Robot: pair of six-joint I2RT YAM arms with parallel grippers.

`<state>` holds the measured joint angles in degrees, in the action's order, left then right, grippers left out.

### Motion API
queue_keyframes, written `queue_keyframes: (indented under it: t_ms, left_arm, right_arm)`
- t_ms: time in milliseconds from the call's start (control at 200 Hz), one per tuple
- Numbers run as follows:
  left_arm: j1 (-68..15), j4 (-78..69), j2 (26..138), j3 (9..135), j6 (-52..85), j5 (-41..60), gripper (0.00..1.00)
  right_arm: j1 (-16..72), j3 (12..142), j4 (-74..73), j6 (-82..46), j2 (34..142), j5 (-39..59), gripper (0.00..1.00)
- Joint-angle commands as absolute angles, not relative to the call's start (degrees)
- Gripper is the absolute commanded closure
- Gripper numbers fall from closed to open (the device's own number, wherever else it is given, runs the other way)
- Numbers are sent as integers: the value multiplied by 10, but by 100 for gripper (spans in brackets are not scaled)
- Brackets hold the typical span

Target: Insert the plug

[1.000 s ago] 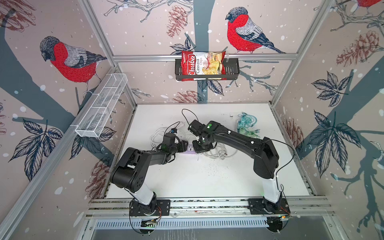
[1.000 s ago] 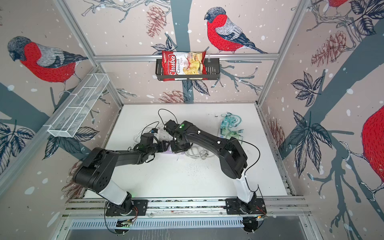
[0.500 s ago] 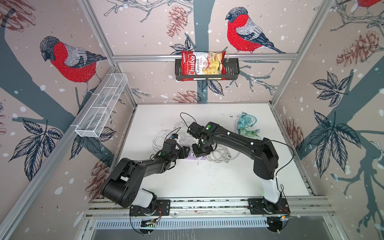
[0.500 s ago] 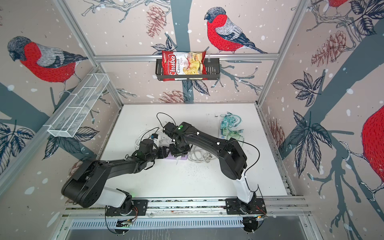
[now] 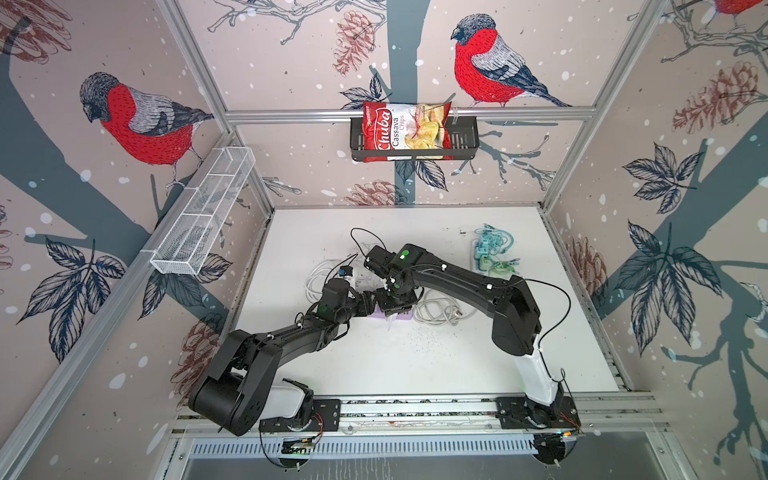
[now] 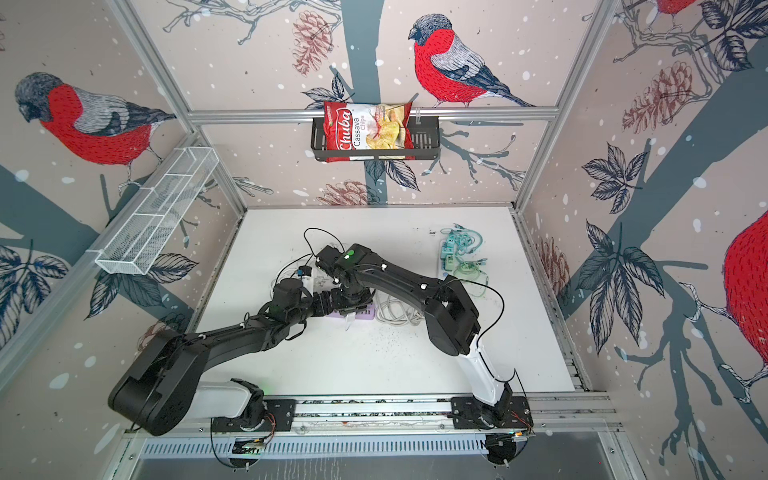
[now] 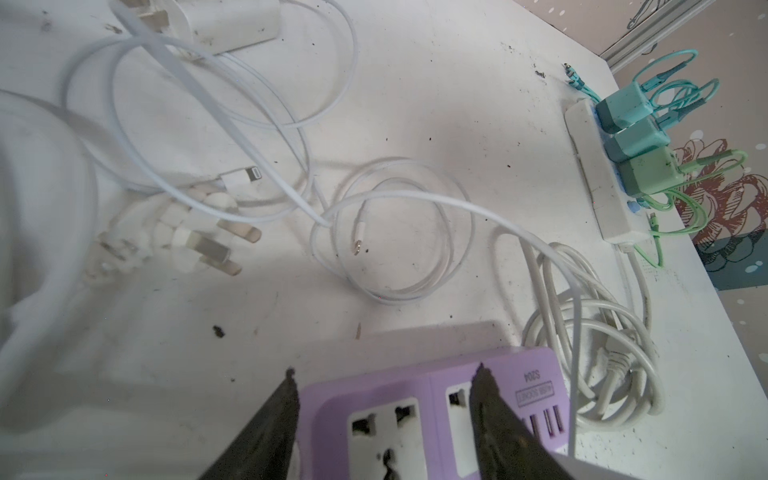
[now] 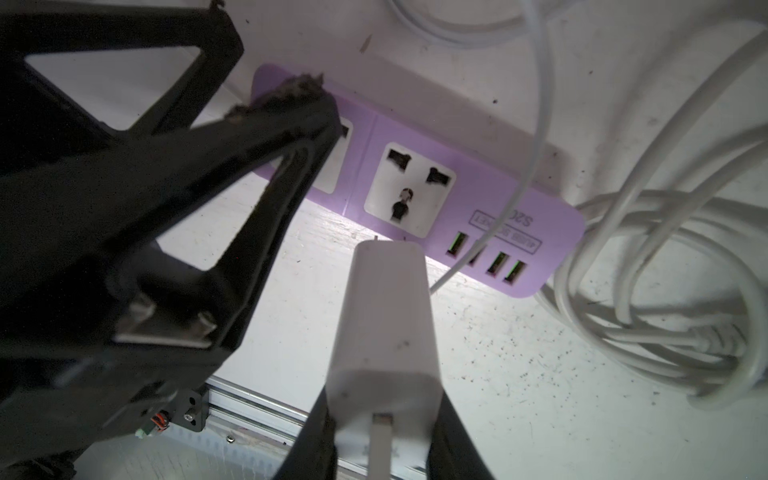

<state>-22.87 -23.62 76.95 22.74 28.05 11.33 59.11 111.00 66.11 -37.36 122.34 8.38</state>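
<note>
A lilac power strip [image 5: 405,319] [image 6: 366,314] lies mid-table. My right gripper [image 8: 384,399] [image 5: 392,306] is shut on a white charger plug [image 8: 384,316], whose cable leaves its rear. The plug's nose hangs by the strip's [image 8: 552,224] near edge, just off the free socket [image 8: 409,189]; its pins are hidden. My left gripper [image 7: 384,372] [image 5: 368,304] stands open over the strip's [image 7: 536,365] other end. One of its fingers [image 8: 286,112] lies across the end socket, the other beyond the strip's end.
A coiled white cord [image 5: 440,311] lies right of the strip. Loose white plugs and cables [image 5: 328,278] lie behind the left gripper. A white strip with teal and green chargers [image 5: 490,255] sits at the back right. A chips bag [image 5: 405,131] hangs on the rear wall.
Both grippers and the lilac strip have shifted toward the table's front. The left arm has risen a little and stretched out. The right gripper still holds the plug.
</note>
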Motion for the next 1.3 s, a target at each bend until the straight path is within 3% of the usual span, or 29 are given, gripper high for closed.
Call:
queue_keyframes:
  t_ms: [0,720,1296]
  left_arm:
    - [-224,-242,755,220,271,104,35]
    - [-213,-195,630,179,258,22,32]
    - [-206,-193,606,167,249,16,32]
  right_arm:
    - [590,1117,670,-393,1230,92,99]
    - [565,1184,711,-426,1282,85,99]
    - [565,1218,733,-443,1323,82,99]
